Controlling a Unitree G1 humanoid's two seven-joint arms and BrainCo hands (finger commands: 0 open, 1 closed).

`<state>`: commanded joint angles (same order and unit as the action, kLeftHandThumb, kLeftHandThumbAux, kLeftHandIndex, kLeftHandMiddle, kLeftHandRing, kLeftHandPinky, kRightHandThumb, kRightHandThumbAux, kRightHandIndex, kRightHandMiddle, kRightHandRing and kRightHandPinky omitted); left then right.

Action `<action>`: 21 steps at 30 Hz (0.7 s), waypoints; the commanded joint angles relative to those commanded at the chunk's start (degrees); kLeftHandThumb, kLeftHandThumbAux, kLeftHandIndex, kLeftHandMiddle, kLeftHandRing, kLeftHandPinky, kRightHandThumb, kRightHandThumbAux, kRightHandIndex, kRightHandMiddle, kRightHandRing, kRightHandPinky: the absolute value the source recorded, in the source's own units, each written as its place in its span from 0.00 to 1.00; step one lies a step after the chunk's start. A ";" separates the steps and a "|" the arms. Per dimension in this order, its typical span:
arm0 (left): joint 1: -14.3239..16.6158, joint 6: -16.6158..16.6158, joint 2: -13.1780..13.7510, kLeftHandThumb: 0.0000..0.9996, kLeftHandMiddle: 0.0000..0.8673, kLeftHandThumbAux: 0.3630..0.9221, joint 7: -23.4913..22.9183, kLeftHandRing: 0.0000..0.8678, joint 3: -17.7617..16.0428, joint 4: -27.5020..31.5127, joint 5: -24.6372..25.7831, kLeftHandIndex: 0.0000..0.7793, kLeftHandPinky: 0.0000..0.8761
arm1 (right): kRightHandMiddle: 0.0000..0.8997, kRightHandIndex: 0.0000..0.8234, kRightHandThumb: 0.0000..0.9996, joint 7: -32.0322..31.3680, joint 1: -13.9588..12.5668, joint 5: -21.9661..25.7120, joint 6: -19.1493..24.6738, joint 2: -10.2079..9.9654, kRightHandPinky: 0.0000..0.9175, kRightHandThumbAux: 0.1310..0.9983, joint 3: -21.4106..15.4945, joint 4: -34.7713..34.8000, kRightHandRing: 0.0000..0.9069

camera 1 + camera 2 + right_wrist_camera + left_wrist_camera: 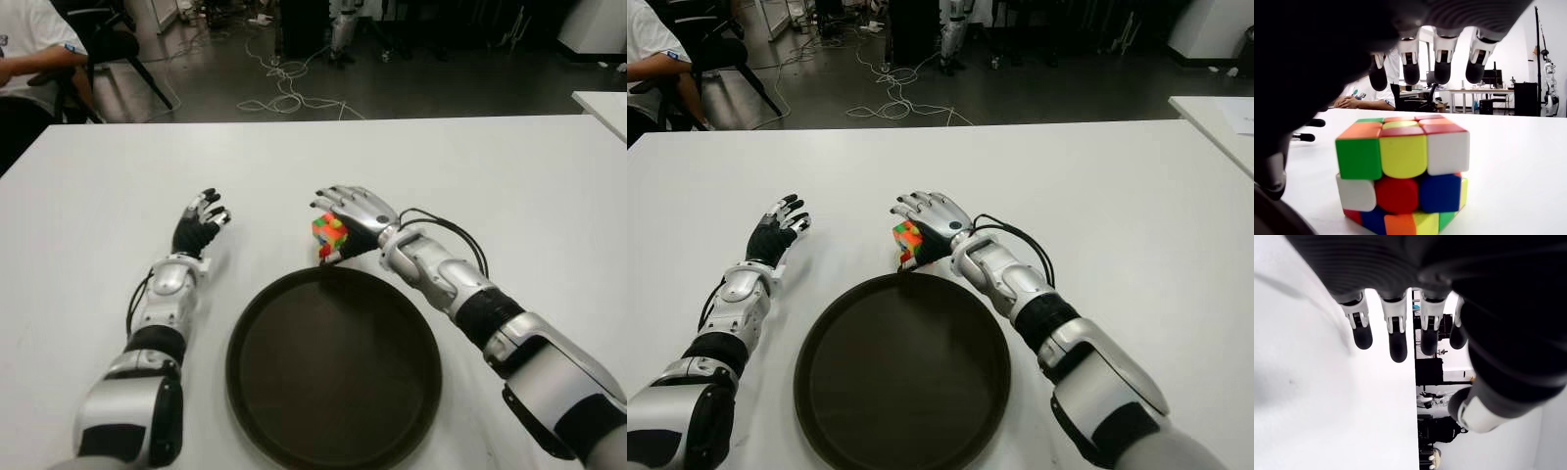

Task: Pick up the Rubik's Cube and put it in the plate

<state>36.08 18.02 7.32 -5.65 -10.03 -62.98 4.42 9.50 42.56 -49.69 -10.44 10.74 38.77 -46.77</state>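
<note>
One wrist view | right hand (1440,54) open above Rubik's Cube (1403,169)

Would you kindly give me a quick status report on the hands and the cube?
Right hand open over Rubik's Cube, no grasp. Cube on table, just beyond plate. Left hand open, idle left. Nothing in the way.

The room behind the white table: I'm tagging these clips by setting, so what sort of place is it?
Probably a robotics lab or workshop: loose cables trail across the dark floor, a seated person waits at the table's far corner, and desks with monitors line the background.
</note>
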 joint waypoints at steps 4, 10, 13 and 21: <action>0.00 0.26 0.06 0.20 0.14 0.69 -0.13 0.12 0.02 -0.41 -0.12 0.07 0.08 | 0.07 0.08 0.01 1.84 0.19 0.05 -0.31 -0.44 0.14 0.46 -0.05 -1.78 0.09; -0.28 0.90 0.13 0.20 0.15 0.69 -0.46 0.13 0.01 -0.37 -0.13 0.07 0.08 | 0.11 0.08 0.01 3.29 0.85 0.02 -0.82 -0.95 0.19 0.49 0.10 -3.88 0.13; -0.50 1.12 0.12 0.21 0.14 0.70 -0.78 0.12 -0.10 -0.13 0.06 0.07 0.09 | 0.12 0.08 0.01 3.78 1.23 -0.21 -0.66 -1.24 0.22 0.50 0.30 -5.13 0.15; -0.70 1.23 -0.03 0.22 0.15 0.72 -1.11 0.13 -0.48 0.15 0.43 0.07 0.10 | 0.14 0.09 0.02 4.99 2.19 -0.36 -0.65 -1.92 0.27 0.52 0.78 -7.76 0.19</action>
<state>35.39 19.25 7.30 -6.76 -10.50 -62.83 4.85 14.49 44.74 -50.05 -11.10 8.83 39.55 -54.53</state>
